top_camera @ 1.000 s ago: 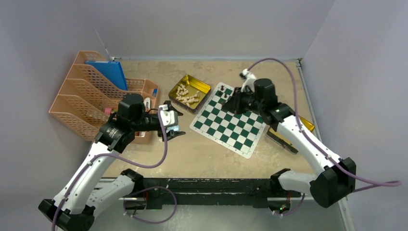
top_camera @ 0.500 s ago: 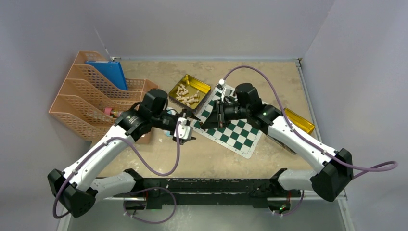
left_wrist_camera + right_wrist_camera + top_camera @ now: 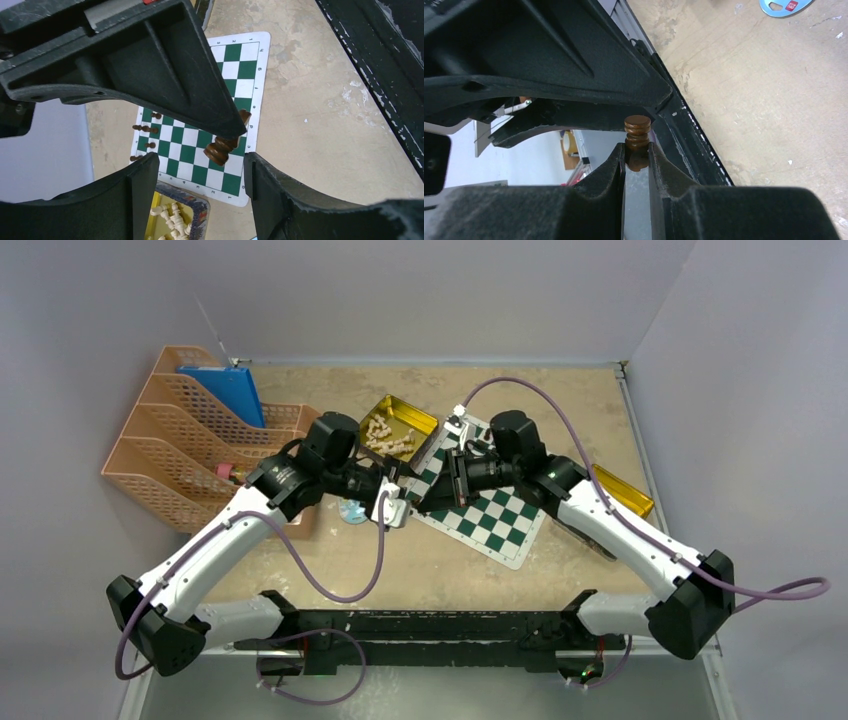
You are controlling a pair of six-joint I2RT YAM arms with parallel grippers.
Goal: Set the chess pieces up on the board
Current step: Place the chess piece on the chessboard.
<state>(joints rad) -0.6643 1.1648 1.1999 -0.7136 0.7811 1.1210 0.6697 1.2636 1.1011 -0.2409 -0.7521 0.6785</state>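
One flat green-and-white checked chess board (image 3: 490, 512) lies on the table (image 3: 450, 570). There are two rectangular gold tins. One tin (image 3: 421, 416), by the board's far left corner, holds a heap of pale beige chess pieces (image 3: 385, 436) too tangled to count; the other tin (image 3: 626, 496) is at the right, half hidden. At least four dark brown wooden chess pieces (image 3: 150, 145) stand along the board's far side. One more dark brown piece (image 3: 637, 127) sits in the right pincer (image 3: 637, 150), which faces the left pincer (image 3: 200, 162), making two pincers. There is also one peach plastic file rack (image 3: 150, 460), one blue folder (image 3: 225, 390) and one light blue disc (image 3: 352, 512).

Pale grey walls (image 3: 450, 300) on three sides, plain, soft even light. Bench (image 3: 560, 390) top is tan, mottled and scuffed, with white specks in the wrist views. Black rail (image 3: 430, 625) along the near edge, with a grey shelf (image 3: 450, 695) below it.
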